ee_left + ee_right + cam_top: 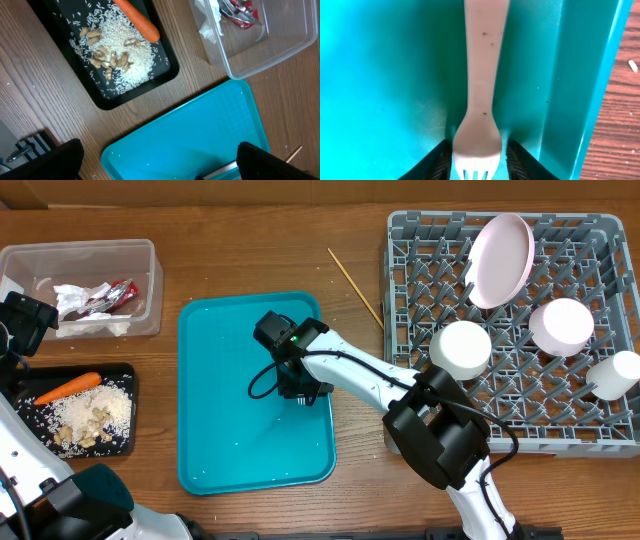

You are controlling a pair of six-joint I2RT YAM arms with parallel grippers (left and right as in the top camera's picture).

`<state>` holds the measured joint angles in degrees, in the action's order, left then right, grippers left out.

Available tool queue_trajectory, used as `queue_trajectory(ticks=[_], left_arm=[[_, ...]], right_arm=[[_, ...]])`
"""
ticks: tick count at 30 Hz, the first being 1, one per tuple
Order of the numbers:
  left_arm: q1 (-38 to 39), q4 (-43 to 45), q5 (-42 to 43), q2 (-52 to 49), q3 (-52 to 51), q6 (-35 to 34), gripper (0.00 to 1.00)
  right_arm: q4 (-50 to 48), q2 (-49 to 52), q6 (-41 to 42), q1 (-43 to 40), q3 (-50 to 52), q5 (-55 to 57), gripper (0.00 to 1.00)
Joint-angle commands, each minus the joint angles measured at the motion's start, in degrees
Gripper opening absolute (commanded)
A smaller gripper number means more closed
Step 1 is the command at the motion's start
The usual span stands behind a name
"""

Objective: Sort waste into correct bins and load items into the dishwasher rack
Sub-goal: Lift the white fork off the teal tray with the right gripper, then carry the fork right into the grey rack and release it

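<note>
My right gripper (300,388) (479,161) is down on the teal tray (220,440), closing on the head of the white fork (480,75); the handle points away along the tray's right wall. My left gripper (160,165) hangs wide open high over the table's left side with nothing between its fingers. The grey dishwasher rack (420,240) holds the pink plate (500,260) on edge, two bowls (460,348) (562,326) and a white cup (615,375). The wooden stick (355,287) lies on the table between tray and rack.
The clear tub (150,280) at the back left holds crumpled napkins (80,305) and the red wrapper (115,295). The black tray (125,380) in front of it holds the carrot (68,387) and grainy scraps (92,418). A few grains lie on the teal tray.
</note>
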<state>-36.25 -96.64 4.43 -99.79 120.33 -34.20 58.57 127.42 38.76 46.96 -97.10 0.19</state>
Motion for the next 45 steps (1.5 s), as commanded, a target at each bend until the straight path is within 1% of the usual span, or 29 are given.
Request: queue_trajectory(ticks=[1, 3, 5, 12, 21, 30, 36, 41, 45], left_arm=[[-0.11, 0.0, -0.42, -0.24, -0.2, -0.55, 1.0], [-0.11, 0.0, -0.39, -0.24, -0.2, -0.55, 1.0], [-0.11, 0.0, -0.42, -0.24, -0.2, -0.52, 1.0], [-0.11, 0.0, -0.39, -0.24, -0.2, -0.55, 1.0], [-0.11, 0.0, -0.39, -0.24, -0.2, -0.55, 1.0], [-0.11, 0.0, -0.39, -0.24, -0.2, -0.55, 1.0], [-0.11, 0.0, -0.39, -0.24, -0.2, -0.55, 1.0], [-0.11, 0.0, -0.39, -0.24, -0.2, -0.55, 1.0], [-0.11, 0.0, -0.39, -0.24, -0.2, -0.52, 1.0]], right_arm=[[-0.57, 1.18, 0.02, 0.61, 0.0, 0.37, 0.33], [-0.55, 1.18, -0.11, 0.59, 0.0, 0.35, 0.29], [-0.5, 1.18, -0.17, 0.61, 0.0, 0.35, 0.27], [-0.2, 1.18, -0.17, 0.59, -0.02, 0.33, 0.13], [0.09, 0.66, -0.2, 0.55, -0.13, 0.35, 0.04], [0.11, -5.84, -1.49, 0.31, -0.13, 1.42, 0.04], [0.74, -9.94, -2.19, -1.99, -0.13, 1.42, 0.04], [1.44, -14.67, -5.01, -7.21, -0.13, 2.34, 0.04], [1.51, -19.96, -10.21, -15.43, -0.13, 2.78, 0.04]])
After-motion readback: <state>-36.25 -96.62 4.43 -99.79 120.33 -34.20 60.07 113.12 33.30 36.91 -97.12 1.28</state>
